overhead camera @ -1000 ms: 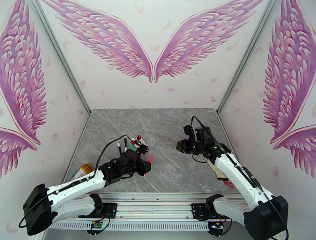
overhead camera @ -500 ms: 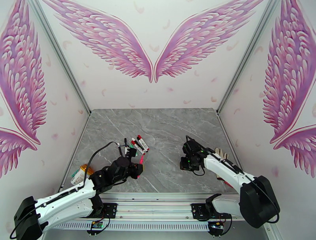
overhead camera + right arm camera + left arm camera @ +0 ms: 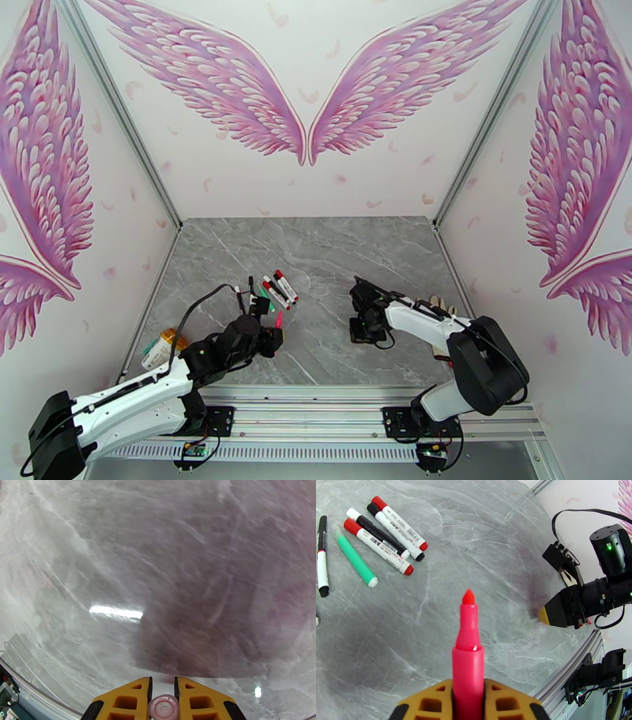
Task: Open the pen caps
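1. Left gripper [image 3: 468, 695], bottom centre of the left wrist view. Its yellow fingers [image 3: 434, 705] are clamped on a pinkish-red plastic marker pen [image 3: 468, 657]. The pen is uncapped, its pointed red nib bare and aimed up-frame over the table.
2. Top view: the left gripper [image 3: 272, 335] sits lower left of centre. The held pen [image 3: 280, 319] sticks out toward the loose pens.
3. Right gripper [image 3: 162, 683], bottom centre of the right wrist view. It is pinched narrow on a small round pink pen cap [image 3: 162, 707], seen end-on, low over the grey marble table [image 3: 158, 559].
4. Top view: the right gripper [image 3: 362, 331] is right of centre, pointing down at the table, well apart from the left one.
5. Upper left of the left wrist view: a tight row of slim markers with red, black and white ends [image 3: 385, 535] lies flat. Their red and black caps [image 3: 352, 525] look to be on.
6. A green marker [image 3: 354, 557] lies just beside that row, and a black-and-white pen [image 3: 322, 555] lies at the left edge.
7. Top view, lower left at the table edge: a small white-and-orange bottle [image 3: 163, 345].
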